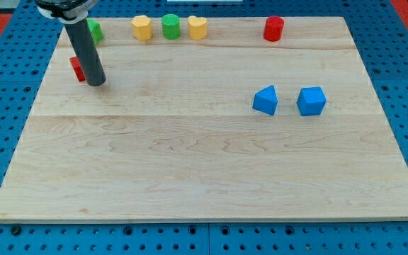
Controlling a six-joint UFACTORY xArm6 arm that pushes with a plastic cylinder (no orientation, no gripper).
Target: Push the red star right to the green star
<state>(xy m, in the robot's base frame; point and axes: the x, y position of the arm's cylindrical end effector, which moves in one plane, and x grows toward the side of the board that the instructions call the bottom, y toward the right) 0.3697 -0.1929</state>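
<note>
My tip [95, 83] rests on the wooden board [190, 163] near its upper left. A red block [76, 68] lies just left of the rod and is partly hidden by it; its shape cannot be made out. A green block [95, 30] sits above it at the board's top edge, also partly hidden behind the rod. The tip is at the red block's lower right, close to it; I cannot tell whether they touch.
Along the top edge stand a yellow block [142, 27], a green cylinder [171, 26], a second yellow block [197, 27] and a red cylinder [273, 29]. Two blue blocks [265, 100] [311, 101] lie at the view's right of middle.
</note>
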